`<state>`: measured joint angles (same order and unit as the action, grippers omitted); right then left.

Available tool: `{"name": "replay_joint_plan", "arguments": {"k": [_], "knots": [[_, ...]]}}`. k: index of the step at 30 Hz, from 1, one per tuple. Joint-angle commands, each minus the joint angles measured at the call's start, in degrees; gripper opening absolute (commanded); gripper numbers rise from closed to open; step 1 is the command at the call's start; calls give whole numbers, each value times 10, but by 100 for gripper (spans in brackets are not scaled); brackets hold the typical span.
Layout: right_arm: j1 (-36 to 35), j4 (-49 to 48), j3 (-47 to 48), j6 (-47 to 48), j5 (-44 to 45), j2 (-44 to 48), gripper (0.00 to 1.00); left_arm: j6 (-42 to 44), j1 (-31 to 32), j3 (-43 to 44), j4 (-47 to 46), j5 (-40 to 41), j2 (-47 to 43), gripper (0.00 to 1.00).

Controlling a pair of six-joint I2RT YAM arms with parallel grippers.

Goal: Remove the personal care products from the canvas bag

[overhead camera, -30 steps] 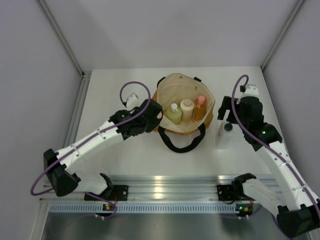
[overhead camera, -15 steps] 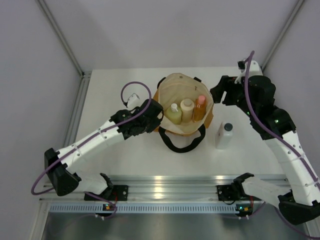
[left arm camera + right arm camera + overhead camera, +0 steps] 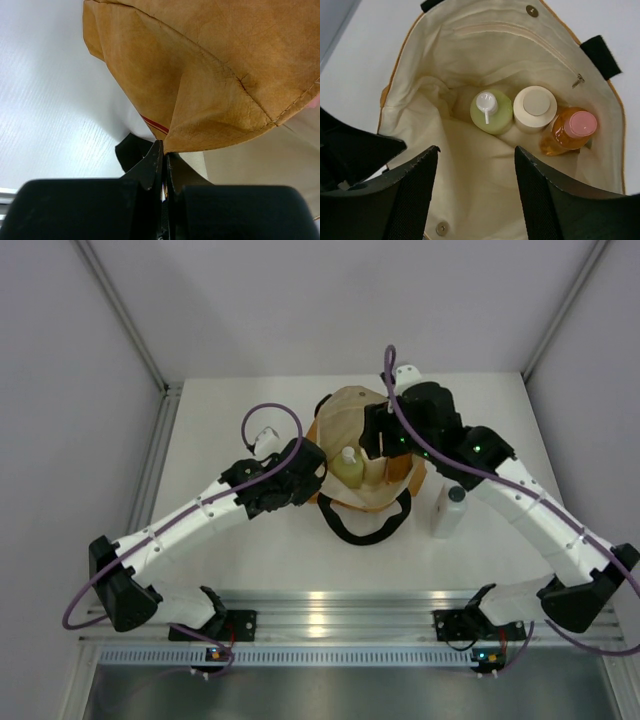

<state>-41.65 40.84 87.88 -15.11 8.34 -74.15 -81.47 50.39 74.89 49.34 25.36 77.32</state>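
Tabletop (image 3: 220,420) first, white and flat, biggest thing going. Next up, mustard-tan canvas tote bag (image 3: 345,420) with cream lining and black loop handles: sits mid-table, mouth gaping wide.

Then left gripper (image 3: 164,151), black fingers pressed tight together, pinching a fold of the tote's tan outer fabric at its left rim. Right gripper (image 3: 476,152) on the other side, hanging above the open mouth with fingers spread apart, gripping nothing, pointed down at the lining.

Down to the small stuff. Outside the bag already: white bottle with dark cap (image 3: 449,508), standing upright on the table just right of the tote. Inside, lined up in a row against the lining: yellow-green bottle with white pump cap (image 3: 491,111), right beside cream-beige bottle with wide round cap (image 3: 535,107), then orange translucent bottle with pink cap (image 3: 568,131) tucked against that one. All three upright, caps facing the right wrist camera.
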Motion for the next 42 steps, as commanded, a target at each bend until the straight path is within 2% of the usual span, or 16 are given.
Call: {"name": "replay_joint_plan", "arguments": {"k": [1,13,16,23,31,42], "knots": [[-12,10,29,-2,16,-37,61,-14,2,15,-3,-6,-4,0],[-16,6,85,16,24,-171,56,-28,2,9,-3,-15,-8,0],[-26,-15,76,24,52,-183,56,-33,1,7,-3,-18,-8,0],[-31,-47,57,25,49,-214,55,-31,2,4,-3,-15,-14,0],[-32,-52,64,21,34,-270,55,-26,2,3,-3,-21,-16,0],[-31,-69,52,32,61,-304,55,-23,2,-8,-3,-25,-24,0]]}}
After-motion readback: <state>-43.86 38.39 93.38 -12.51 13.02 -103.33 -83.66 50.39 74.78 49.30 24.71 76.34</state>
